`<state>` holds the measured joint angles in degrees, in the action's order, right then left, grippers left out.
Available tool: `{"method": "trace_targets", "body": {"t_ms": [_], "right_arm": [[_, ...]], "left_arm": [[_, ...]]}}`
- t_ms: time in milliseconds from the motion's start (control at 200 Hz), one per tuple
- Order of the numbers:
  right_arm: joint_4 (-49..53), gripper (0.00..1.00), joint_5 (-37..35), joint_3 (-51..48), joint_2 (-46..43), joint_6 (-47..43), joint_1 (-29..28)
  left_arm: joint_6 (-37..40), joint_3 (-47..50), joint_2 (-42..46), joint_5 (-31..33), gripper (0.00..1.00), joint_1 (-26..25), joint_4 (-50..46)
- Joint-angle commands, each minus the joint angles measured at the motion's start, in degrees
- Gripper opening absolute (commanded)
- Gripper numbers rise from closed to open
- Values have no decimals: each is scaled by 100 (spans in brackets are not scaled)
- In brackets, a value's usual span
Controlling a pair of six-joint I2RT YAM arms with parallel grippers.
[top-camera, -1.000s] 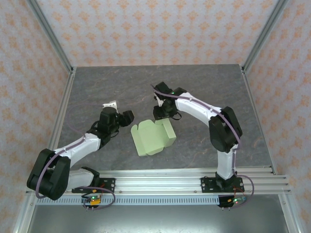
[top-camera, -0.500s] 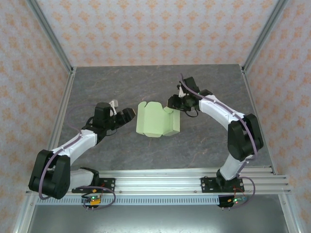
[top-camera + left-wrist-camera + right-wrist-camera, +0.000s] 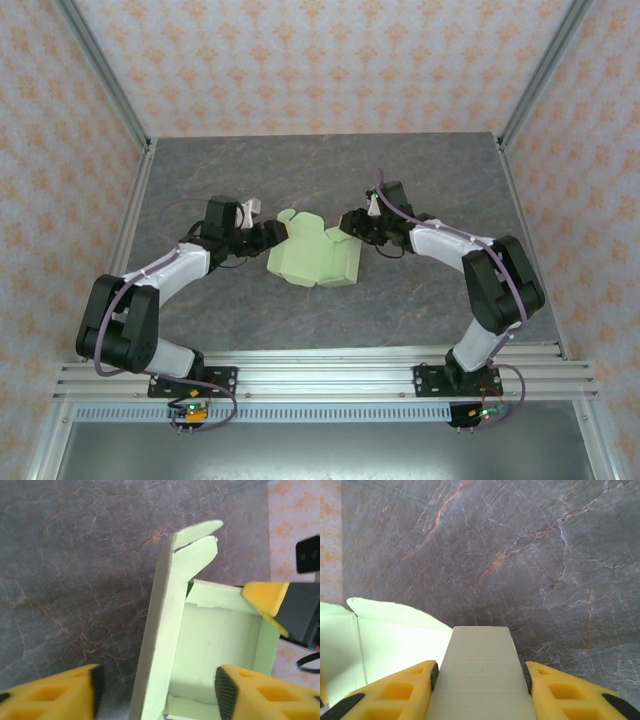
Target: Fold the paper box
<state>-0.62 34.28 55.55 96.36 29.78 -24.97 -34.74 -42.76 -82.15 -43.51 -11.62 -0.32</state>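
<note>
One paper box [image 3: 312, 258], one table [image 3: 200, 180] and two hands, a left hand [image 3: 270, 235] and a right hand [image 3: 347, 222].

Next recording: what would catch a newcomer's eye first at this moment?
The pale green paper box stands out, half-formed with walls raised, in the middle of the dark grey table between the two arms. The right gripper has its yellow fingers closed on one of its flaps. The left gripper is open, its fingers on either side of an upright side wall.
</note>
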Motion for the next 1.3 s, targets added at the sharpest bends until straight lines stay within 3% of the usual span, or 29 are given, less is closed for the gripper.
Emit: {"method": "trace_targets", "body": {"t_ms": [0, 50, 130, 250, 345, 526, 871, 1111, 1296], "right_arm": [[-839, 40, 148, -146, -10, 307, -3], [-846, 40, 166, -160, 15, 244, -7], [-658, 43, 117, -176, 16, -118, 0], [98, 58, 53, -36, -32, -1336, -2], [660, 71, -162, 20, -344, -2243, 15], [1265, 80, 81, 146, -1080, -3513, 11], [1732, 70, 114, 118, -1077, -6417, -123], [3151, 64, -54, 1070, 23, -7074, -335], [4194, 60, -208, 1575, 437, -6942, -467]], "left_arm": [[373, -309, -97, -46, 36, -47, -559], [744, -546, -79, 183, 25, -113, -1013], [1261, -960, -10, 597, 16, -289, -1744], [1818, -1504, -1, 760, 0, -434, -2461], [2368, -1992, -42, 1108, 0, -583, -3180], [3307, -2855, -281, 1564, 0, -822, -4306], [3941, -3435, -1101, 829, 0, -895, -5031], [3833, -3751, -1512, 466, 0, -921, -5031], [3817, -3836, -1435, 626, 0, -930, -5099]]}}
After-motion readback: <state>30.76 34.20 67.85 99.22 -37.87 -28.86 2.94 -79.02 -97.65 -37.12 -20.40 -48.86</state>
